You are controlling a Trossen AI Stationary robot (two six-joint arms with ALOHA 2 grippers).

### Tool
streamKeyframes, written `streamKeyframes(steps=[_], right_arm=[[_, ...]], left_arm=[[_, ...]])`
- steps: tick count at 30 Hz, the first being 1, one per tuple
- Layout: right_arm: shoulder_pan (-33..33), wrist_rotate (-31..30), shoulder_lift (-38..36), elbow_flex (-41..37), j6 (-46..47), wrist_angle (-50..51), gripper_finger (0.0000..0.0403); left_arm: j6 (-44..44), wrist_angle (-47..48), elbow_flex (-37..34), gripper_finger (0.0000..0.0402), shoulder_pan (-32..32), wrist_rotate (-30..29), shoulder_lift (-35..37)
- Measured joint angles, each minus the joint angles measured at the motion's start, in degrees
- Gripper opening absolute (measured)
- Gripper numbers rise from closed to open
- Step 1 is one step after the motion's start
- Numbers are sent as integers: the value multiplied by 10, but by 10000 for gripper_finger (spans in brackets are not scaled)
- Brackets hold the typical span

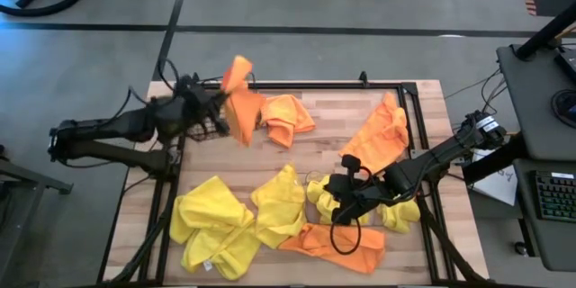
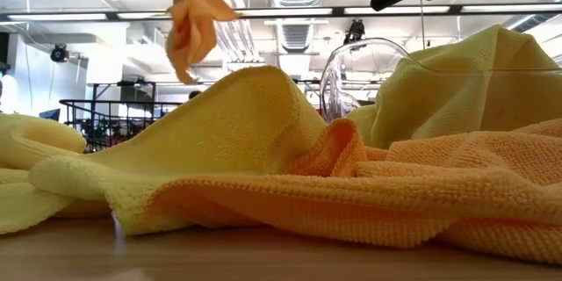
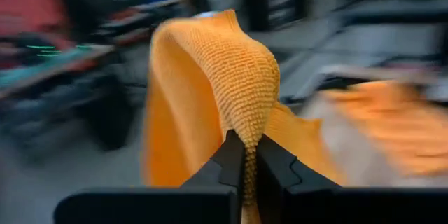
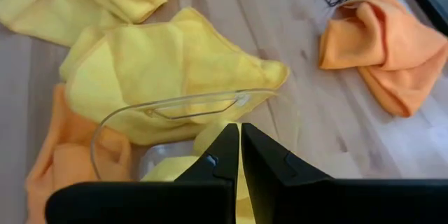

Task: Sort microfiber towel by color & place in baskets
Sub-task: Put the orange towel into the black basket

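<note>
Handling assessment: the cloths appear light, soft and limp, with a nubby pile that should give the fingers good purchase; they fold and bunch freely, so a pinch on a raised fold or corner is judged the proper hold, and a flat-lying patch the poor one. The left gripper [image 1: 219,108] is raised off the table at its far left corner, over the wire-mesh basket [image 1: 200,119], with its fingers [image 3: 231,159] clamped together on a ridge of an orange towel [image 1: 239,99]; the cloth drapes loose below and to either side of the fingers, swinging clear of the surface in the low view. The arm reaches in nearly level from the left, wrist extended. The right gripper [image 1: 345,205] is well above the clear plastic bin [image 4: 189,122] near the front right of the table, its arm stretched in from the right with the elbow bent; its fingers [image 4: 225,155] stand pressed together, tips well clear of the yellow cloth lying in the bin, and it is not plain that any cloth is held. Just beyond that gripper lies a yellow towel [image 4: 168,66] beside the bin; further off lies a second orange towel [image 4: 381,45] near the basket. Other yellow and orange cloths lie scattered unsorted.
</note>
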State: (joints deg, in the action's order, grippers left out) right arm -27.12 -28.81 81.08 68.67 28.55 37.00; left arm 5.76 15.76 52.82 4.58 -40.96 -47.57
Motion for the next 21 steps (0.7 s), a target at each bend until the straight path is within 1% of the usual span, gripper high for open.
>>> streamKeyframes(steps=[3, 5, 8, 10, 11, 13, 15, 17, 20, 21], right_arm=[[0, -12, 0, -1, -1, 0, 13], [0, -14, 0, -1, -2, 0, 13], [0, -14, 0, -4, -2, -1, 13], [0, -14, 0, -8, -2, -3, 13], [0, -14, 0, -11, -2, -6, 13], [0, -15, 0, -17, -2, -9, 13], [0, -15, 0, -22, -2, -13, 13], [0, -15, 0, -26, -1, -14, 13], [0, -15, 0, -27, 0, -14, 13], [0, -15, 0, -27, 1, -15, 13]], left_arm=[[32, 5, 0, 0, 82, -39, -4], [28, 22, 0, 0, 142, -33, -10], [3, 50, -3, 0, 220, 25, -25], [-16, 69, -6, 0, 258, 74, -36], [-21, 73, -7, 0, 273, 86, -41], [-33, 72, -11, 0, 292, 95, -50], [-45, 77, -13, 0, 301, 117, -58], [-59, 82, -16, 0, 301, 159, -67], [-86, 106, -16, 0, 301, 238, -81], [-95, 120, -17, 0, 301, 252, -87]])
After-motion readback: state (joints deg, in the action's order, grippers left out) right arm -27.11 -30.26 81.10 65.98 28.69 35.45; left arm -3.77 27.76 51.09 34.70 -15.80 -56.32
